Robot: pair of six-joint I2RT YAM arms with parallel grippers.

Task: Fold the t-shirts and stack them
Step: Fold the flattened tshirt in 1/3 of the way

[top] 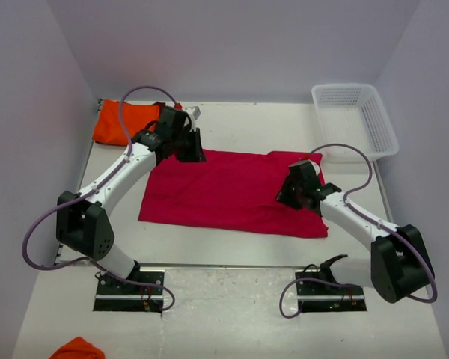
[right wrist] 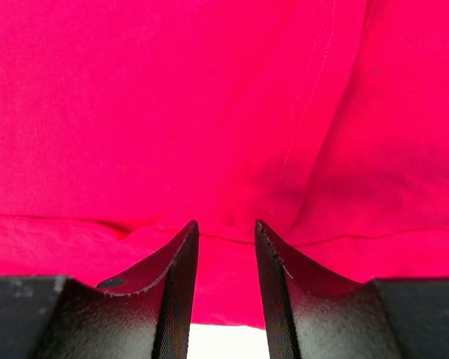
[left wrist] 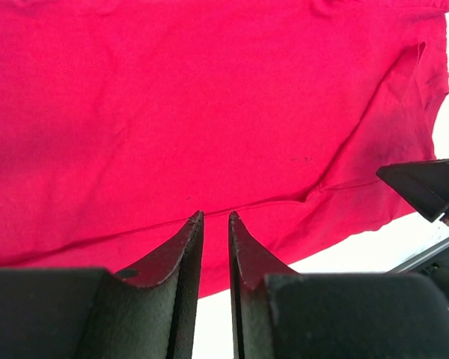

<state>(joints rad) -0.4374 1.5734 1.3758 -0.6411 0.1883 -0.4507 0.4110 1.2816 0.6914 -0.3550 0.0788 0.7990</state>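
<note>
A crimson-pink t-shirt lies spread flat in the middle of the table. My left gripper sits at the shirt's far left corner. In the left wrist view the left gripper has its jaws nearly together, holding nothing. My right gripper is on the shirt's right part. Seen from the right wrist, the right gripper has drawn its jaws part-way in, with nothing between them. A bright orange t-shirt lies folded at the back left corner.
A white lattice basket stands at the back right. A scrap of orange cloth shows at the near left edge. Grey walls close in the table on three sides. Both arm bases sit at the near edge.
</note>
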